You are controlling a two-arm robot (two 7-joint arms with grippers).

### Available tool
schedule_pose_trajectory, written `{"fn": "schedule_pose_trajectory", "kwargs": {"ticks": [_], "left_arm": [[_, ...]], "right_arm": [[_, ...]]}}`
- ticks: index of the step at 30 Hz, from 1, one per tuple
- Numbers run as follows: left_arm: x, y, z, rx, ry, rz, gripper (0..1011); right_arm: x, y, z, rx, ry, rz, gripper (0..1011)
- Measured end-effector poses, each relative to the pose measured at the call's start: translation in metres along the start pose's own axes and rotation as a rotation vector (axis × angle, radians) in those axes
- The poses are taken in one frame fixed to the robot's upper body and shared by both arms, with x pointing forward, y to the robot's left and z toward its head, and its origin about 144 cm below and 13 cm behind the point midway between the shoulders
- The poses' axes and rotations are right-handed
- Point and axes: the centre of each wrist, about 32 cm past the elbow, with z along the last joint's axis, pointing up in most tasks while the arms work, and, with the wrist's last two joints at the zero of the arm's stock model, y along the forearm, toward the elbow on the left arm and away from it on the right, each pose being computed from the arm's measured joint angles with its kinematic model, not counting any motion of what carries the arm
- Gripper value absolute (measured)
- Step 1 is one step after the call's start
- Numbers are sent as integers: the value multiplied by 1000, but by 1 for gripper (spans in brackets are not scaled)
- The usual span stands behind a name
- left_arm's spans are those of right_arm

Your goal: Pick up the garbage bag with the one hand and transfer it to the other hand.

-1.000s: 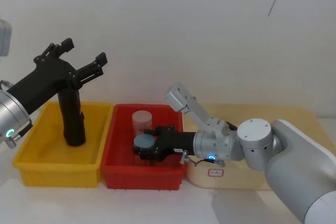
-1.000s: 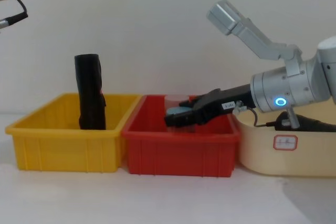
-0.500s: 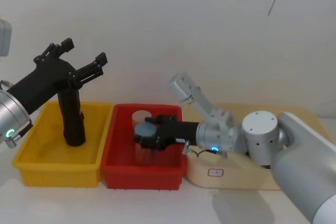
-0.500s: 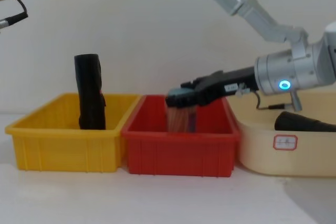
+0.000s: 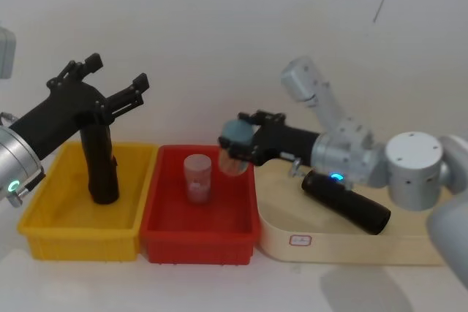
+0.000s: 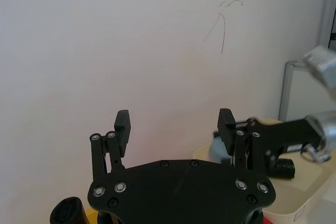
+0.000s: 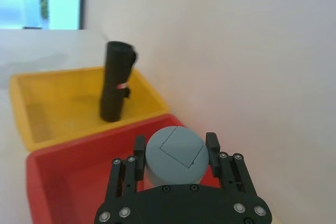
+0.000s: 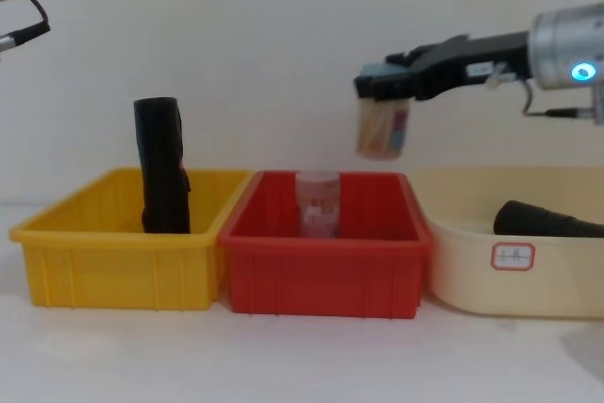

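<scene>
Presently, the right pincer [image 5: 235, 141] is seen raised above the red bin [image 5: 199, 233], over that bin's rim toward the cream tray [image 5: 344, 242], and it is clamped on a small jar with a grey-blue lid [image 5: 235, 145]; in the right wrist view the fingers [image 7: 212, 148] are pressed against both sides of the lid [image 7: 175, 153]. From the chest view the jar [image 8: 382, 128] is shown hanging clear of the red bin [image 8: 323, 278], well above a second clear jar [image 8: 317, 203] that is left standing upright inside that bin. The garbage bag [image 5: 346, 202], a glossy black roll, is found lying on its side in the cream tray, just beside the red bin on the side away from the yellow bin [image 5: 80, 233]; it is touched by neither pincer. The left pincer [image 5: 117, 82] is held high above the yellow bin, on the far side from the red bin, with its fingers [image 6: 122, 123] spread apart and nothing between them. A matte black roll [image 5: 100, 163] is stood upright in the yellow bin. All three containers are set side by side on the white bench [image 8: 283, 356].
</scene>
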Motion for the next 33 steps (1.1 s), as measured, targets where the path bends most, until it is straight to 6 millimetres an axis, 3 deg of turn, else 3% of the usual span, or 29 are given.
{"fn": "schedule_pose_trajectory", "kwargs": {"ticks": [10, 18, 26, 33], "left_arm": [[0, 0, 0, 0, 0, 0, 1001], [0, 0, 0, 0, 0, 0, 1002], [0, 0, 0, 0, 0, 0, 1002], [0, 0, 0, 0, 0, 0, 1001]], "right_arm": [[6, -55, 7, 3, -9, -152, 676], [-1, -81, 1, -46, 11, -200, 676], [-12, -89, -6, -93, 27, -174, 680], [-24, -85, -13, -122, 42, -117, 872]]}}
